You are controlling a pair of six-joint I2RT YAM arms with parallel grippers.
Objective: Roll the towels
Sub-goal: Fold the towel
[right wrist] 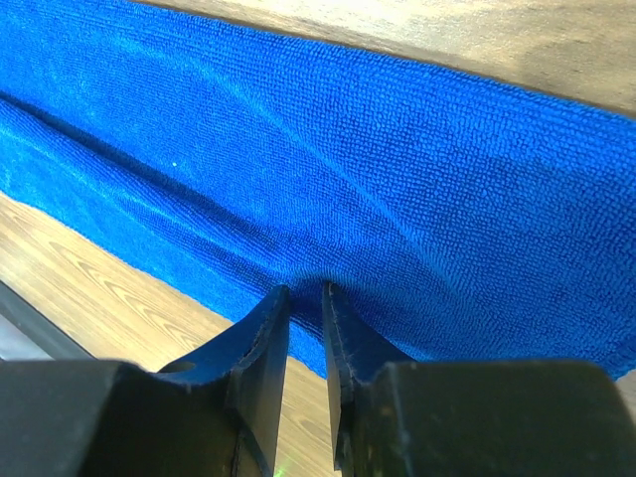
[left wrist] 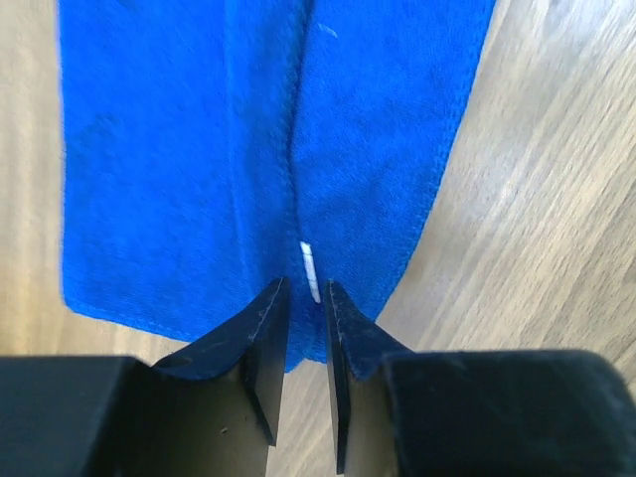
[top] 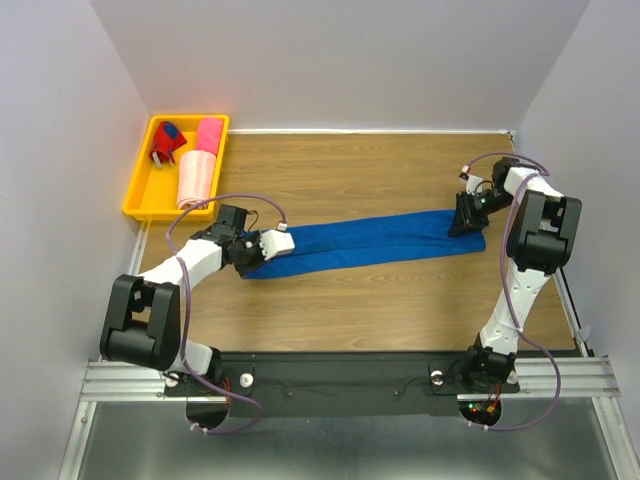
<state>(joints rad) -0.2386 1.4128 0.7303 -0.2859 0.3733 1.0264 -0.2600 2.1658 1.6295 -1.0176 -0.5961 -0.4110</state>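
Note:
The royal blue towel point(top: 370, 240) lies stretched long and narrow across the wooden table, folded lengthwise with a seam down its middle point(left wrist: 179, 149). My left gripper point(top: 252, 257) is at its left end. In the left wrist view the gripper point(left wrist: 306, 286) is part open at the blue towel's end edge, right by a small white tag point(left wrist: 310, 268). My right gripper point(top: 465, 218) is at the right end. In the right wrist view the gripper point(right wrist: 305, 290) pinches the blue towel point(right wrist: 397, 179), and the cloth puckers up between the fingertips. A hot pink towel point(top: 209, 134) and a pale pink towel point(top: 197, 180) lie in the tray.
A yellow plastic tray point(top: 140, 185) sits at the table's far left corner and also holds a small red and blue cloth bundle point(top: 168, 143). White walls close in on the left, right and back. Bare wood shows in front of and behind the blue towel.

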